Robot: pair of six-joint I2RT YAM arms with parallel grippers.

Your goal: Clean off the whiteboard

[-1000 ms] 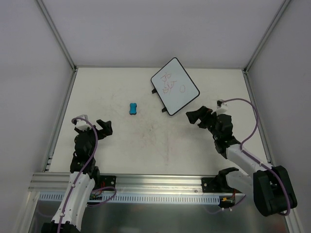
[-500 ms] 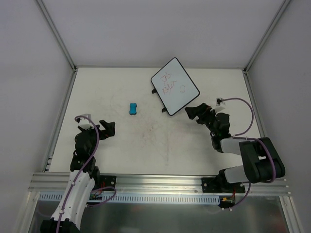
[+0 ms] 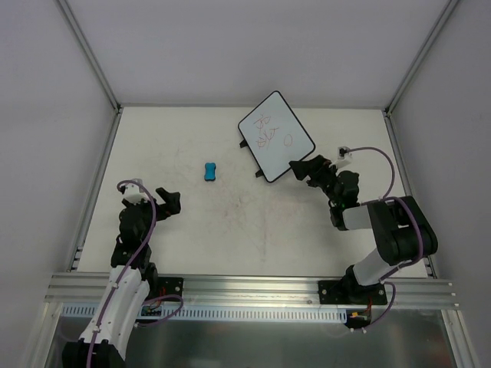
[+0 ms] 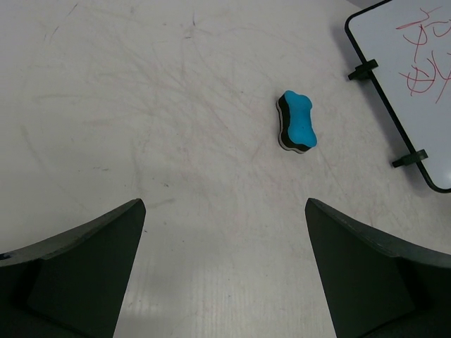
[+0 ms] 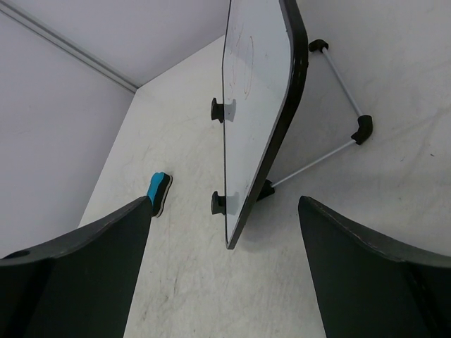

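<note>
Bright, even, diffuse light, probably from overhead. The whiteboard [image 5: 250,105] throws only a faint shadow. Wrist views look sharp

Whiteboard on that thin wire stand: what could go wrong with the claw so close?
The open right gripper sits close to the whiteboard edge; a nudge might tip it off its wire stand. The blue eraser lies apart, in neither gripper, so a slipped pickup would leave the red scribbles.
</note>
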